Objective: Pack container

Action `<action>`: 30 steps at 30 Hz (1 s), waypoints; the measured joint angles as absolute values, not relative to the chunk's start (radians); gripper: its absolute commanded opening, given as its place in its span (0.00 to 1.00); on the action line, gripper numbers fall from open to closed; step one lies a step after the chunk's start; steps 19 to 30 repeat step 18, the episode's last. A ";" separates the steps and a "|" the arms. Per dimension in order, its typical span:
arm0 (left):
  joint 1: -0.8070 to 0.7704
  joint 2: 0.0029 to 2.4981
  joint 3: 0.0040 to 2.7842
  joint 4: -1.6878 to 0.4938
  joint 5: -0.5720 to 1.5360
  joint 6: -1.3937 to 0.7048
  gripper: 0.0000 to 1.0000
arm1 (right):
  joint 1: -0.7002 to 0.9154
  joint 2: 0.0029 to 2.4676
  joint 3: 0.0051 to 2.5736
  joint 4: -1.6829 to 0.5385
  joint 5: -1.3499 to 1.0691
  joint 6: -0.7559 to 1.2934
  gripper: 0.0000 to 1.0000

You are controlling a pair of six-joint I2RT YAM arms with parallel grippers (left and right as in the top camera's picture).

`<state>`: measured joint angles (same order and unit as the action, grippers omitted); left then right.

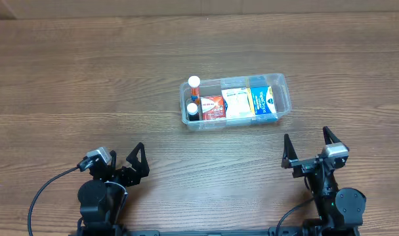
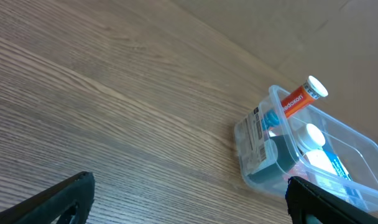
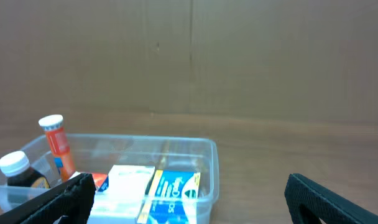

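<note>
The left gripper (image 1: 115,159) sits at the lower left of the overhead view with its 2 fingers spread wide and nothing between them. The right gripper (image 1: 306,145), at the lower right, is likewise splayed and empty. Both are well apart from anything on the brown wood-grain table (image 1: 88,72).

Above the right gripper, right of centre in the overhead view, lies the clear rectangular plastic container (image 1: 283,84) with rounded corners, its long side running left to right. In the left wrist view it appears at the lower right. In the right wrist view it fills the lower left.

Inside it are 5 items. At the left end an orange tube with a white cap (image 1: 195,82) leans with its cap above the rim. Just below it in the frame is a dark bottle with a white cap (image 1: 192,109). To the right, side by side, lie a red and white cardboard box (image 1: 211,106), a white cardboard box (image 1: 235,103) and a blue cardboard box (image 1: 262,101), which reaches the right end.

No loose item shows on the table in any view, and no lid is visible. With the tub filled end to end and both grippers empty, the packing looks finished or nearly so. I see nothing left to load.
</note>
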<state>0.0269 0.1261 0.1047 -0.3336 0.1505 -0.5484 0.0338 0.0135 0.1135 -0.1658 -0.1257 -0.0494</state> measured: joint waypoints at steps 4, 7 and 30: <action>0.027 0.126 0.105 -0.334 0.150 -0.548 1.00 | 0.033 0.014 0.111 -0.215 -0.123 -0.050 1.00; 0.027 0.126 0.105 -0.334 0.150 -0.548 1.00 | 0.034 0.014 0.110 -0.248 -0.123 -0.050 1.00; 0.027 0.126 0.105 -0.334 0.150 -0.548 1.00 | 0.033 0.013 0.108 -0.344 -0.123 -0.052 1.00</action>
